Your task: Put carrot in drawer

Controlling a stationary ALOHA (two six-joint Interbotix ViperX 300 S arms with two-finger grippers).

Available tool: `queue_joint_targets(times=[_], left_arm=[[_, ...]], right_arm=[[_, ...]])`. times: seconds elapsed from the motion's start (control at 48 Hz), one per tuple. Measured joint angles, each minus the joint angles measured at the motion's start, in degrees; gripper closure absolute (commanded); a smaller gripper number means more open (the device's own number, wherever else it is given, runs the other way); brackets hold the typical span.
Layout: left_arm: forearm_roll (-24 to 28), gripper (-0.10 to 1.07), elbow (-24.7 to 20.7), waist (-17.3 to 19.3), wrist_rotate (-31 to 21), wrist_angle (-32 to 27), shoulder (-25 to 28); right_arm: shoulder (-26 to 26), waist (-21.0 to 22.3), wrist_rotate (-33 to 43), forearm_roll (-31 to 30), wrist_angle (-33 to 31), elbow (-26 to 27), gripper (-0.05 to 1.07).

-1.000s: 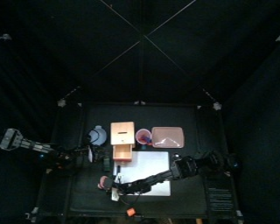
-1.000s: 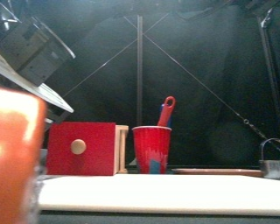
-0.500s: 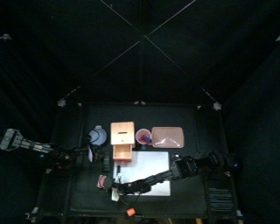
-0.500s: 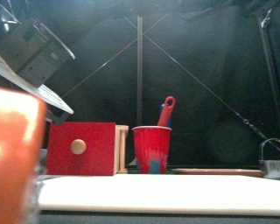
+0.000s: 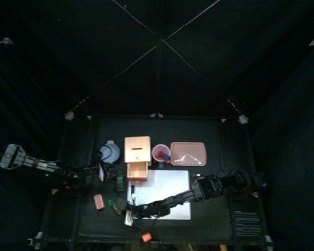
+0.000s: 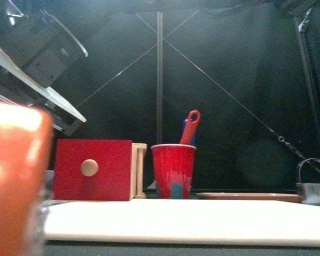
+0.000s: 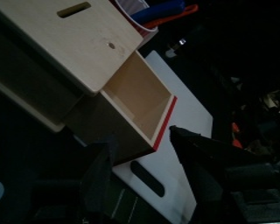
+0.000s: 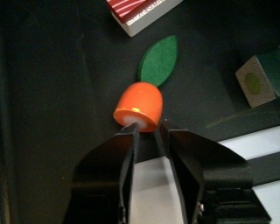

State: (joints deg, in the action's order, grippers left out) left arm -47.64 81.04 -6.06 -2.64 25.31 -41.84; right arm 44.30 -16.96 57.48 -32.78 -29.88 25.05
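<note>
Carrot (image 8: 140,102), orange with a green leaf, lies on the black table (image 8: 49,79) in front of the drawer (image 7: 133,98), its cut end right at the tips of the right gripper (image 8: 145,131); whether that gripper pinches it cannot be told. Left of the drawer, the left gripper (image 7: 140,149) hangs spread and empty, facing the pulled-out section. Right of the drawer stands a red cup (image 6: 172,170), then a pink tray (image 5: 187,152).
</note>
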Motion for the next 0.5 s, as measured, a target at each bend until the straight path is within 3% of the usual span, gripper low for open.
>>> queue_joint_targets(times=[0.104, 0.5], left_arm=[[0.0, 0.1, 0.0, 0.0, 0.09, 0.0, 0.0], [0.09, 0.1, 0.18, 0.09, 0.0, -0.7, 0.0]], right_arm=[[0.0, 0.09, 0.0, 1.23, -0.35, 1.41, -0.03], [2.72, 0.79, 0.44, 7.21, -3.16, 10.11, -0.01]])
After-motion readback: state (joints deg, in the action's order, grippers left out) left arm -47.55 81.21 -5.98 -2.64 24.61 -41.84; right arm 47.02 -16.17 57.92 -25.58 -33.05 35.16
